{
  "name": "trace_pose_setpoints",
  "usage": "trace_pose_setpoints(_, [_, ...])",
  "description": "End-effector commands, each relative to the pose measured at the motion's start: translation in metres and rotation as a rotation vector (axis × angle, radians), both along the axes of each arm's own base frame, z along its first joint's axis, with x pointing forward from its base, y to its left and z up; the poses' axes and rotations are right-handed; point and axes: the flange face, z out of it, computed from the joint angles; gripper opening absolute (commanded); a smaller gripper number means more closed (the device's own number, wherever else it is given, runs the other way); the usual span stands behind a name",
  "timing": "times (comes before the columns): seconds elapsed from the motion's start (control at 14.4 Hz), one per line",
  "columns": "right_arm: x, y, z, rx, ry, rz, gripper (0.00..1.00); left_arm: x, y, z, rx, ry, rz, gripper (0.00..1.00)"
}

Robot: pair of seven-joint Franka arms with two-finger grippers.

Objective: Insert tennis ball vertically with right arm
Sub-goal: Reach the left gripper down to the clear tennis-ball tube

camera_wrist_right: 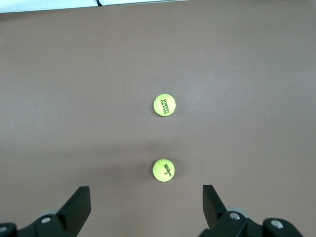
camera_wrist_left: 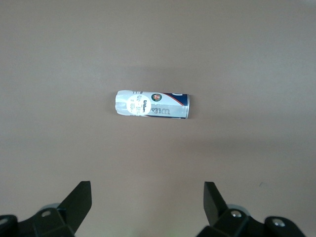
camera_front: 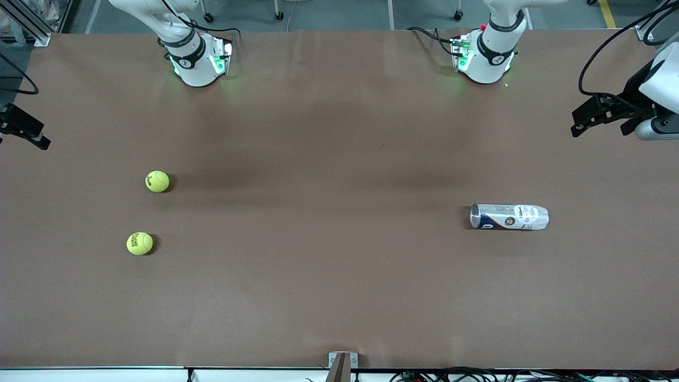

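Both grippers are hanging open and empty: right gripper (camera_wrist_right: pixel 143 210) over two balls (camera_front: pixel 157 181) (camera_front: pixel 139 243), left gripper (camera_wrist_left: pixel 145 205) over the can (camera_front: pixel 509 216). The can is lying sideways on the table (camera_front: pixel 339 292), so vertical insertion is risking failure.

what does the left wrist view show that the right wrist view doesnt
Only the left wrist view shows the tennis ball can, lying on its side on the table, with the left pincer open above it.

Only the right wrist view shows the two tennis balls: the Roland Garros ball and the Wilson ball, apart from each other, plus the table's pale edge. The right pincer hangs open over them.

Both share the brown table surface and a pair of black fingers spread wide, holding nothing.
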Motion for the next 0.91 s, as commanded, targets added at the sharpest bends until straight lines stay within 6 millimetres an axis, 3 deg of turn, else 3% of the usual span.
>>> trace_pose_setpoints(0.0, [0.001,0.002,0.003,-0.021,-0.01,-0.007,1.0,-0.002,0.001,0.006,-0.001,-0.006,-0.009,1.0])
trace_pose_setpoints(0.35, [0.001,0.002,0.004,-0.02,-0.012,-0.009,1.0,0.0,0.004,0.006,0.001,-0.009,-0.015,1.0])
trace_pose_setpoints(0.56, [0.004,0.001,0.0,-0.021,-0.005,-0.01,1.0,0.014,0.02,-0.018,0.027,0.037,-0.146,1.0])
trace_pose_setpoints(0.84, [0.009,0.003,-0.008,-0.019,0.008,-0.006,1.0,0.033,0.017,-0.062,0.022,0.116,-0.263,1.0])
